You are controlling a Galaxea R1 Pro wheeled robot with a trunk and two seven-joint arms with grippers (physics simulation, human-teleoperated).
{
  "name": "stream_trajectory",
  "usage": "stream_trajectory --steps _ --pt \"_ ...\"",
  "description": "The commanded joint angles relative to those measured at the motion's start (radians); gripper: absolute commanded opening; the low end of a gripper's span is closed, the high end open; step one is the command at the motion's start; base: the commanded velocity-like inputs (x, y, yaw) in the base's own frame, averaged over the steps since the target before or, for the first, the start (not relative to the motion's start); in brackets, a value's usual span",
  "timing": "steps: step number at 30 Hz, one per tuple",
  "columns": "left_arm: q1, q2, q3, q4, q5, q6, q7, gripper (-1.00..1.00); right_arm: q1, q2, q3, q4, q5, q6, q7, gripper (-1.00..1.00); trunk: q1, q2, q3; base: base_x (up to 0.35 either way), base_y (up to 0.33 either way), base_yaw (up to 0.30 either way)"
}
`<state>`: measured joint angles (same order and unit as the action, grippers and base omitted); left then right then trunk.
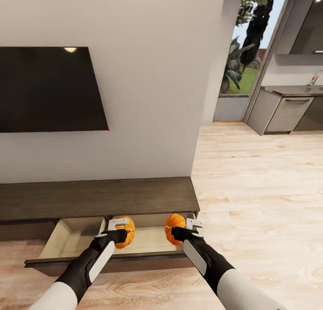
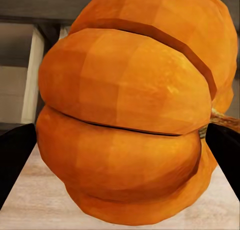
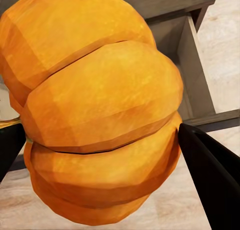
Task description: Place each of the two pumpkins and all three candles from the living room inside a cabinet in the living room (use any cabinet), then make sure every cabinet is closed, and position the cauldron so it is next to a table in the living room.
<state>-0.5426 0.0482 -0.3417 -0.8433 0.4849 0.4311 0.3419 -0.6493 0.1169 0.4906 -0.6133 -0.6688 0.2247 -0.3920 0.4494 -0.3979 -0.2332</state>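
Note:
Two orange ribbed pumpkins hang over the pulled-out drawer (image 1: 72, 238) of the low dark-brown cabinet (image 1: 98, 195). My left gripper (image 1: 117, 231) is shut on one pumpkin (image 1: 127, 232), whose ribs loom large in the left wrist view (image 2: 130, 115) between the dark fingers (image 2: 15, 160). The other pumpkin (image 1: 172, 227) sits in my right gripper (image 1: 181, 231), which is shut on it above the drawer's right end; close up, this pumpkin (image 3: 100, 110) has a dark finger (image 3: 210, 175) against its side. The candles, cauldron and table are out of view.
A black TV (image 1: 49, 89) hangs on the white wall above the cabinet. Light wooden floor (image 1: 260, 189) stretches to the right towards grey kitchen units (image 1: 287, 112) and a glass door with plants outside.

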Motion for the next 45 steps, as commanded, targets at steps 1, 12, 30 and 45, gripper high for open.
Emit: stream_trajectory --steps 1,12,30,45 --pt "-0.001 0.0 -0.005 -0.001 0.01 0.0 0.012 -1.0 -0.001 -0.001 0.005 -0.002 -0.006 0.001 -0.008 -1.0 0.001 -0.002 -0.002 0.0 0.059 0.0" --pt "0.0 0.001 -0.006 0.003 0.01 -0.002 0.002 -1.0 -0.001 -0.001 0.005 0.0 -0.006 -0.007 -0.008 -1.0 0.001 -0.002 -0.002 0.0 0.118 0.0" --pt "0.0 -0.001 -0.014 0.006 0.009 -0.002 -0.003 -1.0 -0.061 0.041 0.005 0.006 -0.012 0.092 -0.04 -1.0 0.001 -0.002 -0.002 0.048 0.035 0.0" --pt "0.0 -0.007 -0.017 0.006 0.01 -0.001 -0.004 -1.0 -0.064 0.049 0.016 0.012 -0.012 0.117 -0.045 -1.0 0.001 -0.002 -0.002 0.122 0.0 0.0"
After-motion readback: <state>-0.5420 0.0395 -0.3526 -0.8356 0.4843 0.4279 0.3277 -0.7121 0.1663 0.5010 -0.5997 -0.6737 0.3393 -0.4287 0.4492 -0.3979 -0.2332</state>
